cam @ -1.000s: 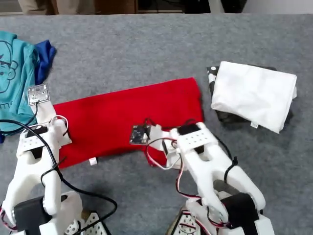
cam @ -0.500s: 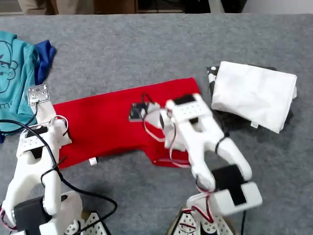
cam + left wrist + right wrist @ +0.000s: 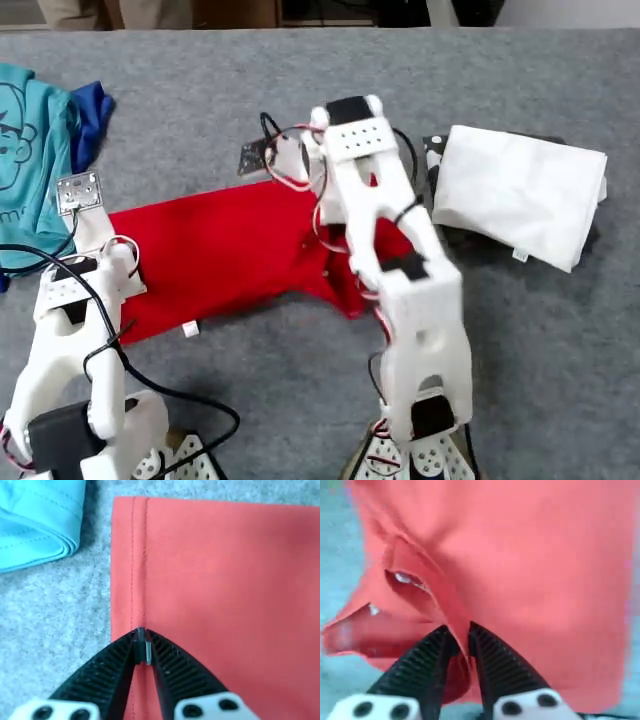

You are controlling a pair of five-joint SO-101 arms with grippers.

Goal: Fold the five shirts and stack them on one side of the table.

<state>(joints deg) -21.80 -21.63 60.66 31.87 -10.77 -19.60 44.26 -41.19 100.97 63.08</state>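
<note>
L pincer [image 3: 141, 642] & R pincer [image 3: 462, 634] both clamped tight on red shirt [image 3: 220, 250].

Bright, even light from above, soft short shadows

Your right gripper [image 3: 459, 635] pinches a raised ridge of the red shirt [image 3: 530, 565] between its black ribbed fingers [image 3: 420, 665]. Just beside the pinch you see the shirt's neck opening [image 3: 415, 599] gaping, with a white tag [image 3: 402, 577] inside it. Grey table [image 3: 334, 545] shows past the cloth's edge.
</note>
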